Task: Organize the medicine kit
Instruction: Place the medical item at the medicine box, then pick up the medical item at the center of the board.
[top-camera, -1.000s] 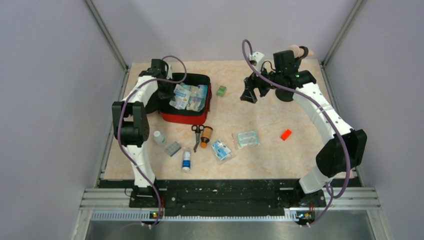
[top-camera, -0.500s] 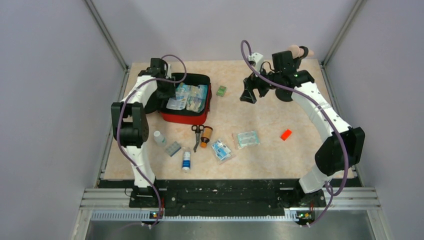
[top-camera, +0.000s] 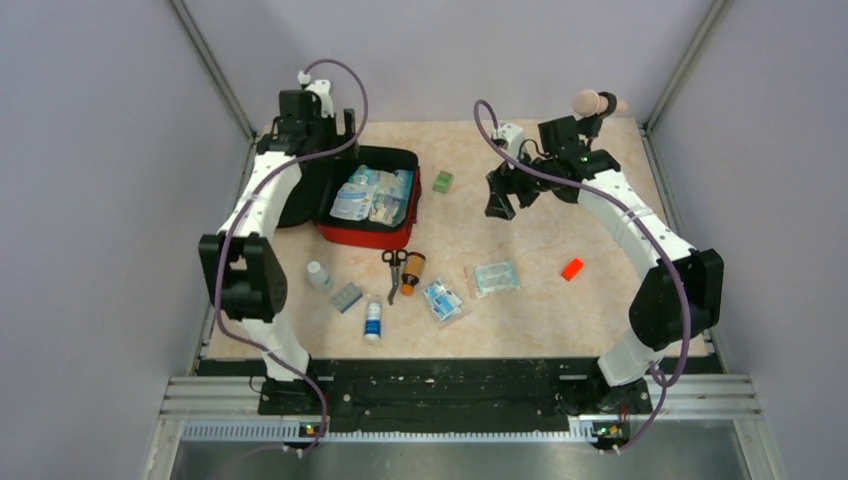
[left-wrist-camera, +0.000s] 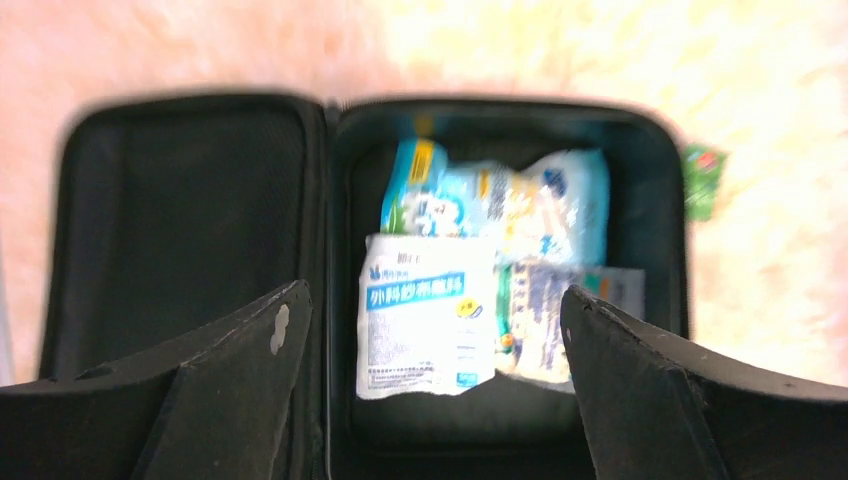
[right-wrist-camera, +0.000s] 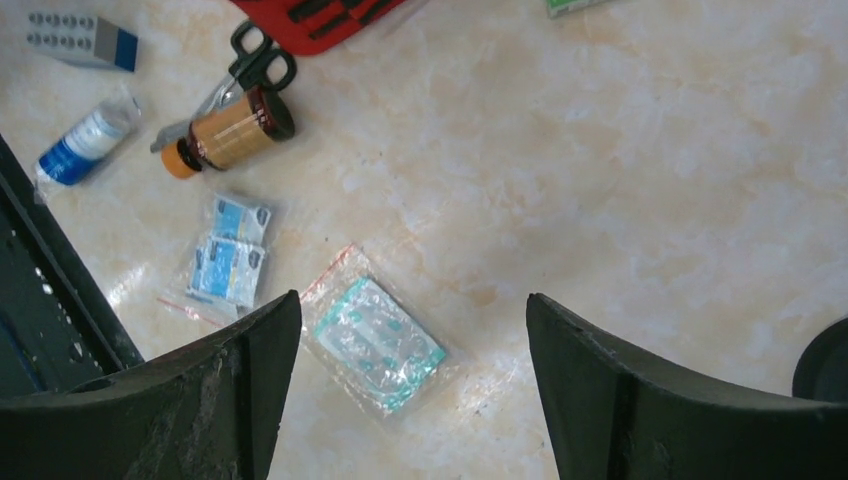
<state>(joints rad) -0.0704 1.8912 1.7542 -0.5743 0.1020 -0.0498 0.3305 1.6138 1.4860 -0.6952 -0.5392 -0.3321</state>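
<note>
The medicine kit (top-camera: 365, 237), a red soft zip pouch, lies open in the upper left-centre of the top view, on a marbled beige table (top-camera: 560, 215). The blurred left wrist view fills with the kit (left-wrist-camera: 190, 230): the black-lined lid lies flat at left, and the right half holds a white sachet with blue print (left-wrist-camera: 425, 315) over crinkled blue-and-white packets (left-wrist-camera: 520, 200). The left gripper (left-wrist-camera: 432, 293) hangs above the kit, jaws spread wide and holding nothing. The right gripper (right-wrist-camera: 412, 300) is likewise parted over bare table.

Only the right wrist view shows the loose items closely: a clear zip bag of teal pieces (right-wrist-camera: 378, 345), a bag of blue sachets (right-wrist-camera: 225, 262), black-handled scissors (right-wrist-camera: 250, 70), and an amber bottle with orange cap (right-wrist-camera: 230, 130) touching them. Only the top view shows the small orange-red block (top-camera: 572, 269), right of centre. A green packet (top-camera: 442, 181) lies just right of the kit.
</note>
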